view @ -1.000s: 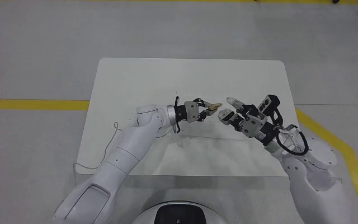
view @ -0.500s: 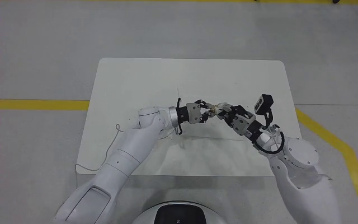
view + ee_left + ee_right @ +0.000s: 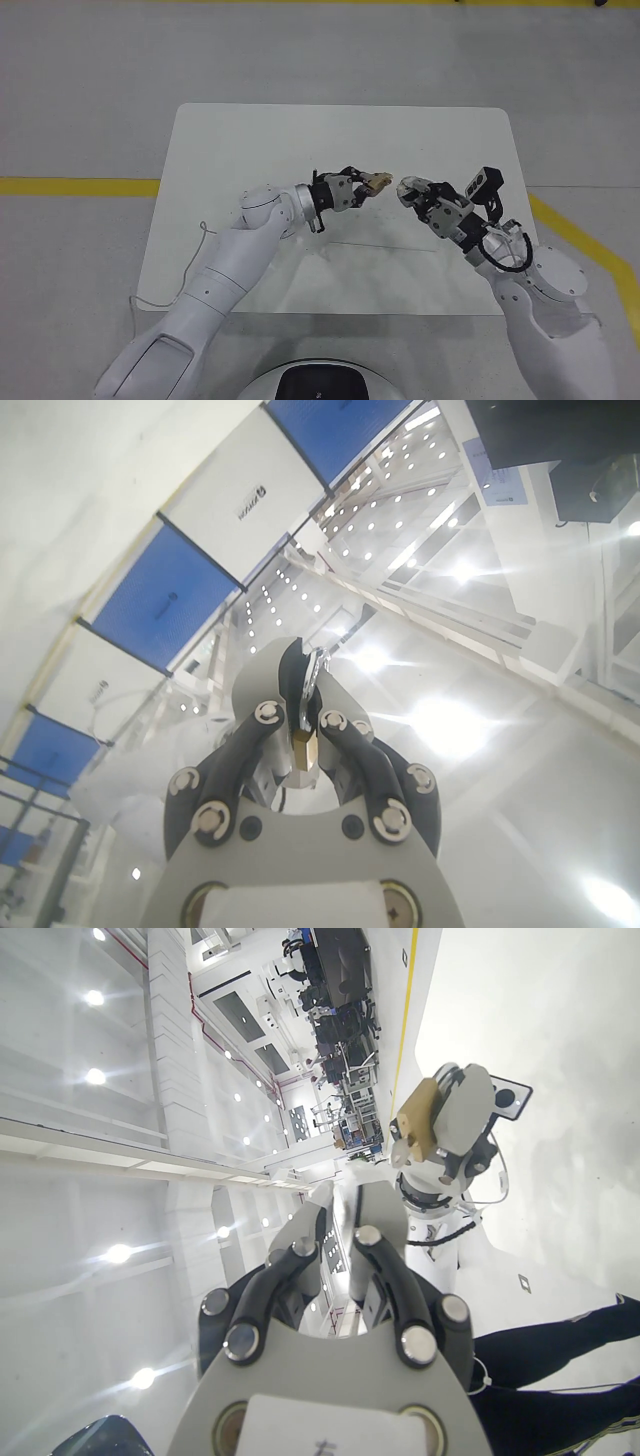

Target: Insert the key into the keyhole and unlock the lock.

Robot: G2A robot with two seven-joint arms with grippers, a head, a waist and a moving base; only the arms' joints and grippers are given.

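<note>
— Grey floor with a yellow line [image 3: 80,186] lies behind our white desk [image 3: 250,140], and both our arms hang over the middle of the desk. How far along are we?

— Not far, we judge. Our left gripper [image 3: 304,672] is clamped tight on the lock [image 3: 305,750] and holds it in the air above the desk, with the brass body turned toward our other arm.

— And our right gripper [image 3: 345,1200]?

— It sits just to the right of the lock, near but not touching. From above there is a clear gap between the two. It is drawn in to a narrow slot, almost closed.

— Does it have the key?

— No, the key is in the lock. The slot is where a held key would be, but nothing in it reads plainly as metal.

— So what is done, and what is left?

— The lock is lifted and presented, and that much looks finished. We see nothing being turned in it. By our reckoning, the key is already in the lock and only twisting it open is yet to do.

— What can't we make out?

— The keyhole is too small to find from above. In the right wrist view a pale bit shows at the lock's lower end. We take it for the key. The shackle is mostly covered by the left gripper, so we cannot tell whether it has sprung.
</note>
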